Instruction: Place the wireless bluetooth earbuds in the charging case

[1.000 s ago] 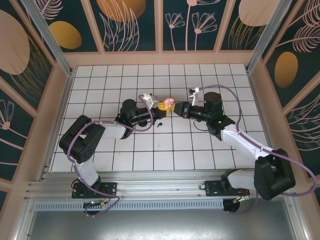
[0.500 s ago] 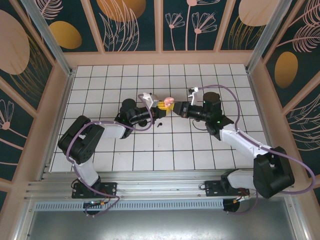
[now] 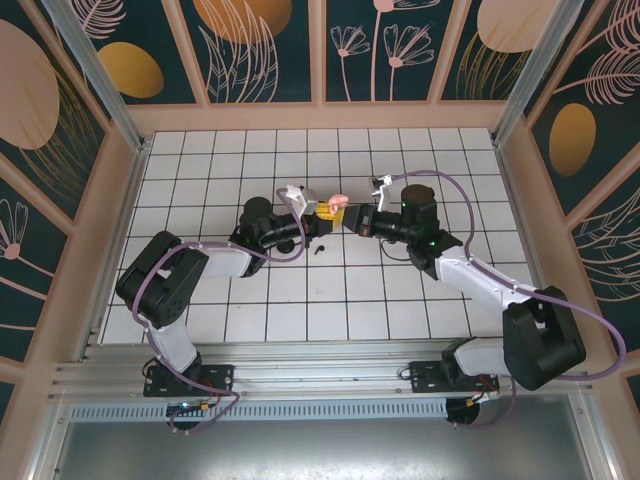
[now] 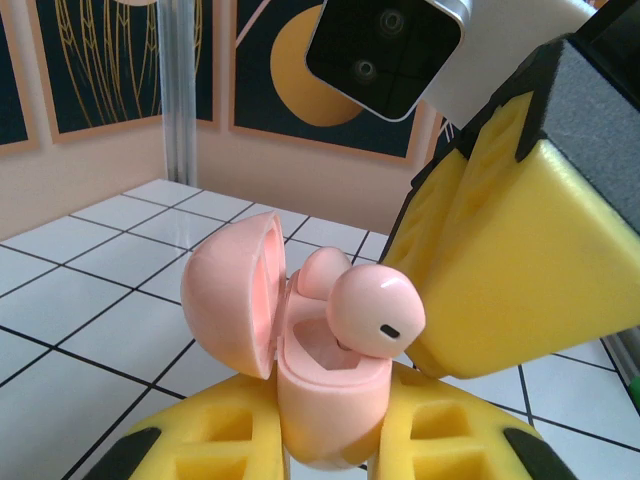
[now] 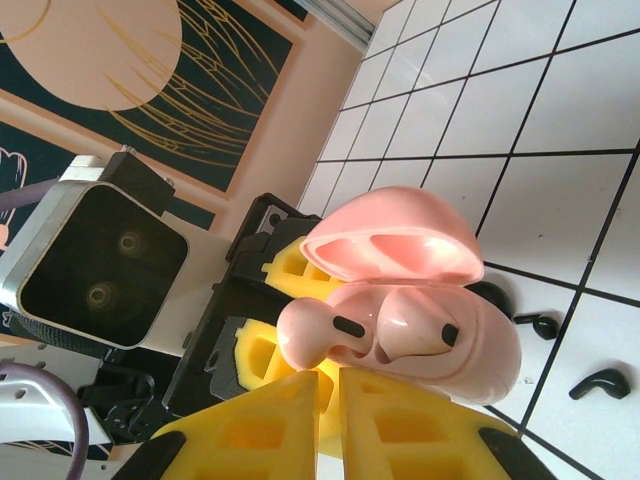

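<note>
Pink earbud [image 4: 375, 312] nearer case [image 4: 330, 400], right end effector [image 3: 350, 219] advanced

One pink charging case [image 4: 330, 400], two pink earbuds [image 4: 375, 315], at least two small black bits [image 5: 600, 382] on the tiles [image 5: 560, 120] — plus two grippers, left gripper [image 4: 335, 445] and right gripper [image 5: 335, 400].

A white tiled table [image 3: 262, 300] with black grid lines sits inside peach-framed walls [image 3: 150, 115]. Dark teal panels [image 3: 400, 45] carry gold discs and pale flower outlines. Two metal posts [image 3: 95, 70] slant at the far corners. A few small black bits [image 5: 603, 382] lie on the tiles, and a metal rail [image 3: 320, 378] runs along the near edge.
</note>
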Robot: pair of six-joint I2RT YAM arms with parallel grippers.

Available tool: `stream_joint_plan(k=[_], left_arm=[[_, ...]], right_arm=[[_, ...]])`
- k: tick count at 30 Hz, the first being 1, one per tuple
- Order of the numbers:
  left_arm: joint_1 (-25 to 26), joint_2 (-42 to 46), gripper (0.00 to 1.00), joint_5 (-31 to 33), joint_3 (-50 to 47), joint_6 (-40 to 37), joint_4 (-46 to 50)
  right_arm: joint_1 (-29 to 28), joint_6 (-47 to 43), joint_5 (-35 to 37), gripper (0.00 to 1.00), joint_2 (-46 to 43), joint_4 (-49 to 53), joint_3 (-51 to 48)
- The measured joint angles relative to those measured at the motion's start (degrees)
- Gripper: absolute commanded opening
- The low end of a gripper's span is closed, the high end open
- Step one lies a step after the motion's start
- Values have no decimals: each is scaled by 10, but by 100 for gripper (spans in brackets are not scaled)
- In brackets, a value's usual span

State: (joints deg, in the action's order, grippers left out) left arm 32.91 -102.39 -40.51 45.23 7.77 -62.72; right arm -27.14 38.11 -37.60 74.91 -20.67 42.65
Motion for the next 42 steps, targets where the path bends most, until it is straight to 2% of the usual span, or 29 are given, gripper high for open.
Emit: stream_joint_plan(k=[9, 18, 28, 42], left_arm=[[0, 0, 4, 0, 2, -5, 5], [0, 0, 4, -2, 2, -7, 5], [0, 0, 4, -2, 2, -7, 5], [0, 0, 4, -2, 2, -7, 5]], right_arm=[[-2, 0, 2, 19, -5, 3, 0], [-1, -20, 16, 23, -62, 55, 9], [-3, -21, 15, 16, -37, 56, 31], [-15, -17, 15, 13, -4, 45, 34]])
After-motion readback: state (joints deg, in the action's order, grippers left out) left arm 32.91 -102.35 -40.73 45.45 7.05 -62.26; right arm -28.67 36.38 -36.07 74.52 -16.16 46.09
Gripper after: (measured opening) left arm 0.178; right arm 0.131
